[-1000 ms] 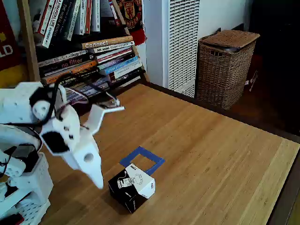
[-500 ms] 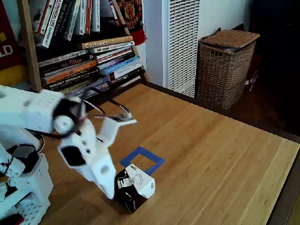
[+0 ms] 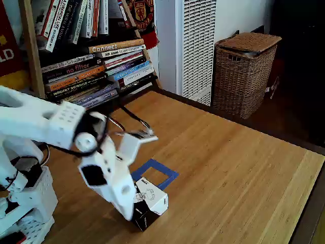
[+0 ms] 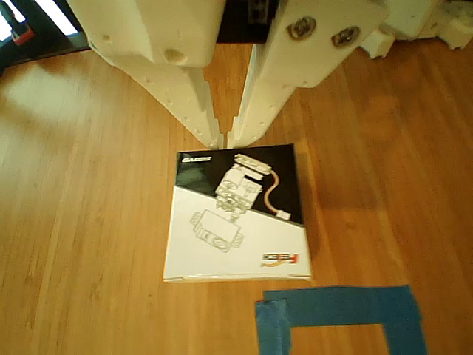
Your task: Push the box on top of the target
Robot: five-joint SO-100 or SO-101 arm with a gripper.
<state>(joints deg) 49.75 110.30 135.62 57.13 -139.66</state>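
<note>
The box [image 3: 152, 199] is a small black cube with a white printed top, on the wooden table near its front. In the other view the box [image 4: 236, 218] lies just below my fingertips. My white gripper [image 3: 130, 209] is low at the box's left side, covering part of it. My gripper [image 4: 224, 138] is shut, with the fingers almost touching, nothing between them, and the tips at the box's upper edge. The target [image 3: 155, 173], a hollow square of blue tape, lies just behind the box in the fixed view. In the other view the target [image 4: 336, 308] sits at the box's lower right corner, apart from it.
The arm's base [image 3: 23, 203] stands at the left. A shelf of stacked books [image 3: 96, 71] and a white slatted unit [image 3: 195, 46] are behind the table. A wicker basket [image 3: 244, 71] stands at back right. The table edge [image 3: 304, 213] runs along the right.
My arm has swung right and down, bringing the gripper from left of the box up against its left side. The box has not moved.
</note>
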